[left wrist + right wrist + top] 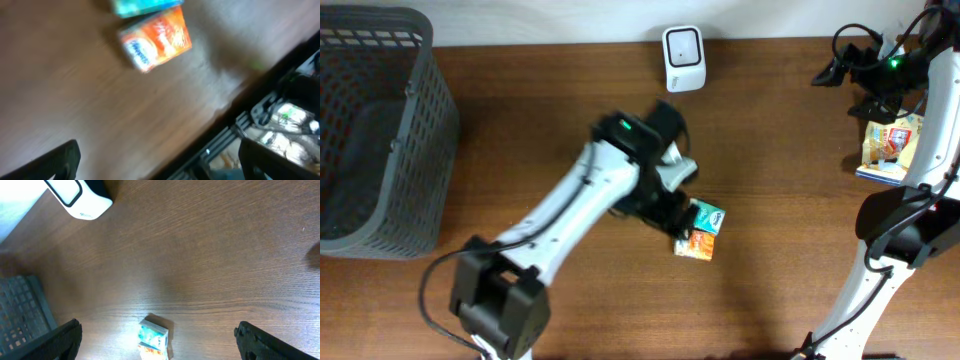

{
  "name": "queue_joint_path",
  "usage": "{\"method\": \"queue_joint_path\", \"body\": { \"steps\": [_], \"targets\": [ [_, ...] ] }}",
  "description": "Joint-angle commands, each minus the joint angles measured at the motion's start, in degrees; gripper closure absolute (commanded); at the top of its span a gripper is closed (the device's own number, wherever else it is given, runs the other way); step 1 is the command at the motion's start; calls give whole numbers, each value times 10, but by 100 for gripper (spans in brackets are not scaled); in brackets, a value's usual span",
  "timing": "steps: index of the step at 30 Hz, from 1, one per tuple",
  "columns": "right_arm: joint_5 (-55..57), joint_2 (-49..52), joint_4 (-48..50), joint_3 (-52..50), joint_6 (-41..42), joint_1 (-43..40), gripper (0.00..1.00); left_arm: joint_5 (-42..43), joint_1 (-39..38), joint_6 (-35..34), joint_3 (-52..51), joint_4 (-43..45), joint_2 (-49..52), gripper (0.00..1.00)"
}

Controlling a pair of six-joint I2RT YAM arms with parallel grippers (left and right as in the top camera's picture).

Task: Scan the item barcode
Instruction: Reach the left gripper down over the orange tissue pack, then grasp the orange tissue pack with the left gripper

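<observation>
Two small boxes lie touching on the brown table: a teal box (708, 217) and an orange box (695, 245). My left gripper (672, 212) hangs open just left of them, holding nothing. Its wrist view is blurred; the orange box (156, 40) and an edge of the teal box (145, 6) lie near the open left gripper (165, 162). A white barcode scanner (683, 58) stands at the table's back edge. My right gripper (842, 68) is open and empty at the far right. Its wrist view shows the scanner (75, 197) and the teal box (152, 336) at a distance.
A grey mesh basket (370, 130) stands at the left edge, also seen as the basket (22, 310) in the right wrist view. A yellow and blue package (890, 145) lies by the right gripper. The table's front edge (235, 107) runs well in front of the boxes.
</observation>
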Motion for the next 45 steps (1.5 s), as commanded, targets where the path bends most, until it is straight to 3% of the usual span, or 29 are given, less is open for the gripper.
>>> {"method": "queue_joint_path", "body": {
  "steps": [1, 4, 8, 10, 11, 13, 17, 22, 28, 32, 37, 45],
  "targets": [
    [5, -6, -1, 7, -8, 3, 2, 39, -28, -20, -86, 97, 0, 1],
    [6, -6, -1, 7, -8, 3, 2, 37, -29, -35, -114, 153, 0, 1],
    [6, -6, -1, 7, -8, 3, 2, -35, -29, -35, -134, 212, 1, 0],
    [6, -6, -1, 7, -8, 3, 1, -38, -29, -35, -141, 223, 1, 9],
    [5, -6, -1, 7, -8, 3, 2, -37, -29, -35, -149, 233, 1, 25],
    [6, -6, -1, 7, -8, 3, 2, -38, -30, -40, -162, 256, 1, 34],
    [6, -6, -1, 7, -8, 3, 2, -39, -30, -59, -198, 325, 2, 24],
    [6, -6, -1, 7, -8, 3, 2, -45, -30, -61, -222, 368, 7, 24],
    [6, -6, -1, 7, -9, 3, 2, -62, -30, -63, -228, 416, 25, 34],
    [6, -6, -1, 7, -8, 3, 1, -62, -30, -91, -228, 415, 34, 51],
    [6, -6, -1, 7, -9, 3, 2, -28, -36, -94, -228, 414, 34, 50],
    [6, -6, -1, 7, -8, 3, 2, -22, -43, -94, -228, 403, 34, 62]
  ]
}}
